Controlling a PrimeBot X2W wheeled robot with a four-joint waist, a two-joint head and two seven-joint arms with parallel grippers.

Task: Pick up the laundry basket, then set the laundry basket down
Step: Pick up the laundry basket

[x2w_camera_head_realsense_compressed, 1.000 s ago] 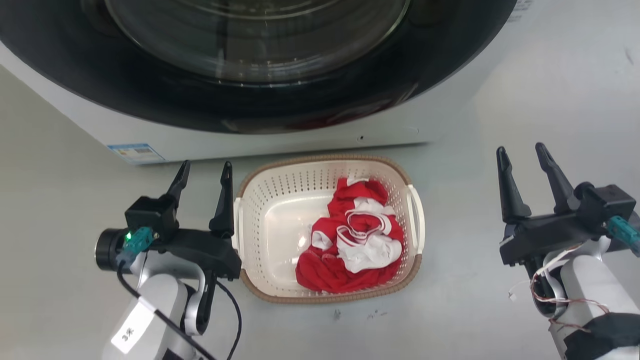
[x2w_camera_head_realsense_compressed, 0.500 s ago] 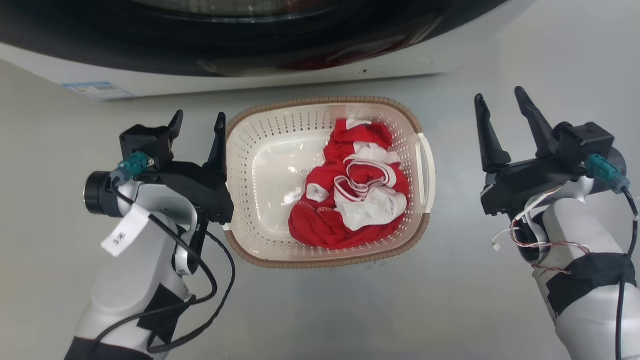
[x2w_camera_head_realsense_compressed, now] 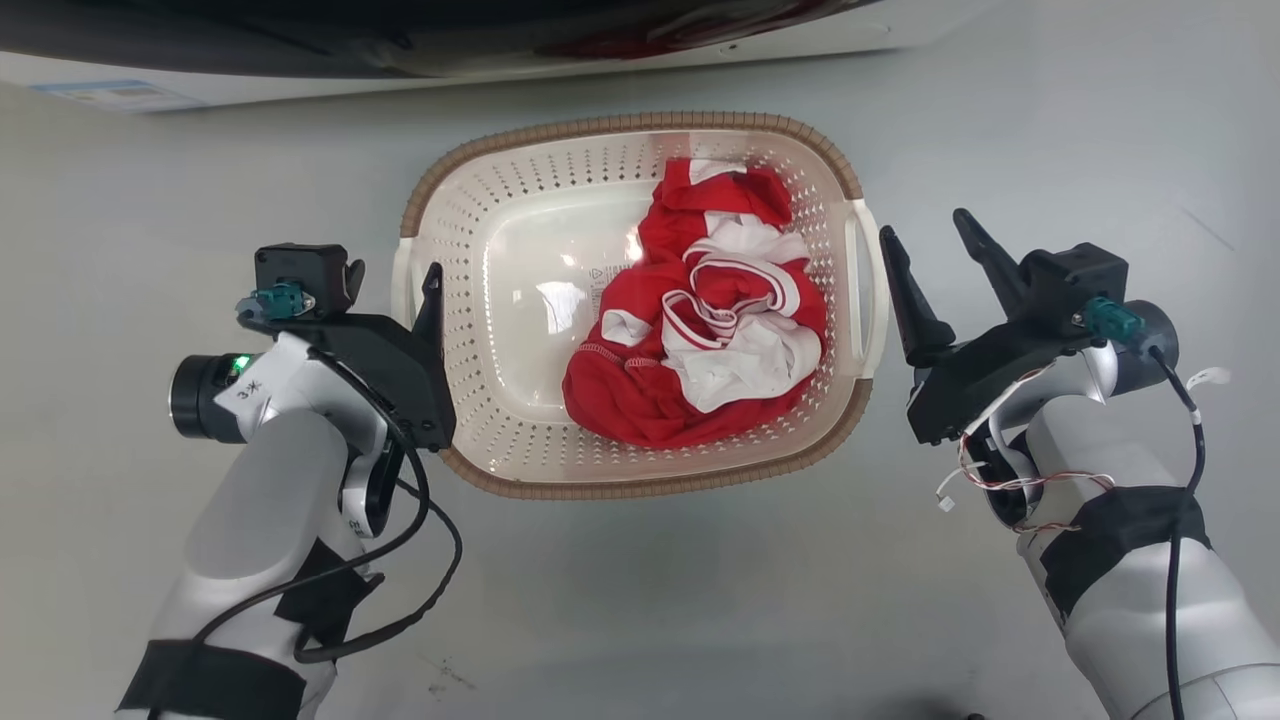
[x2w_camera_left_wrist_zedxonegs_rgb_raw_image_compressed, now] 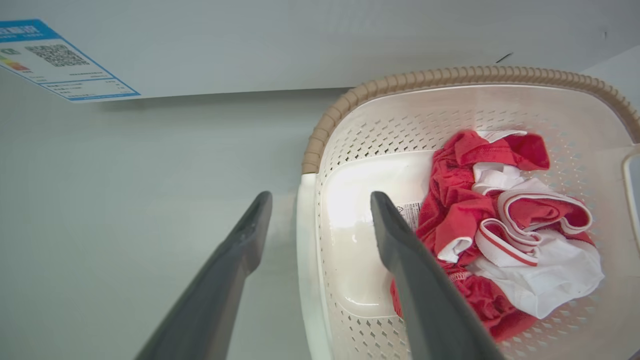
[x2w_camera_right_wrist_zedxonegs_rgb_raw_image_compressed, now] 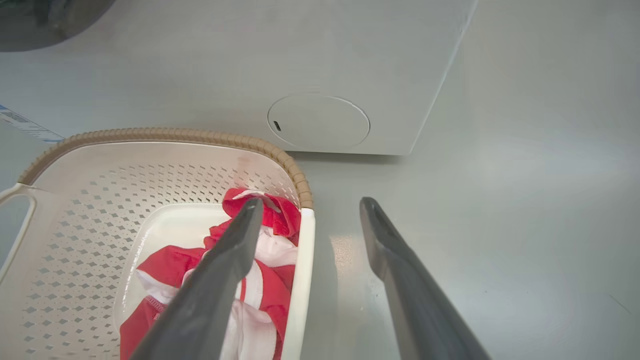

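You see your right gripper (x2w_camera_right_wrist_zedxonegs_rgb_raw_image_compressed: 311, 201) spread open at bottom centre. The basket (x2w_camera_right_wrist_zedxonegs_rgb_raw_image_compressed: 90, 210) with its red-and-white clothes (x2w_camera_right_wrist_zedxonegs_rgb_raw_image_compressed: 170, 265) is at lower left, and its white handle (x2w_camera_right_wrist_zedxonegs_rgb_raw_image_compressed: 302, 280) shows between the fingers. The washer (x2w_camera_right_wrist_zedxonegs_rgb_raw_image_compressed: 320, 65) spans the top and the floor (x2w_camera_right_wrist_zedxonegs_rgb_raw_image_compressed: 525, 225) lies at right.

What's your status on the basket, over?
Left gripper open at left handle. Right gripper open at right handle. Laundry basket on floor, clothes inside. Washing machine close behind.

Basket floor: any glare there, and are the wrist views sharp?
Head view: small specular spots on the glossy floor of the laundry basket, otherwise sharp and evenly lit. Left wrist view: a broad washed-out patch on that floor, and the fingers of the left hand look soft up close. Right wrist view: fingers of the right hand equally soft, basket holes crisp.
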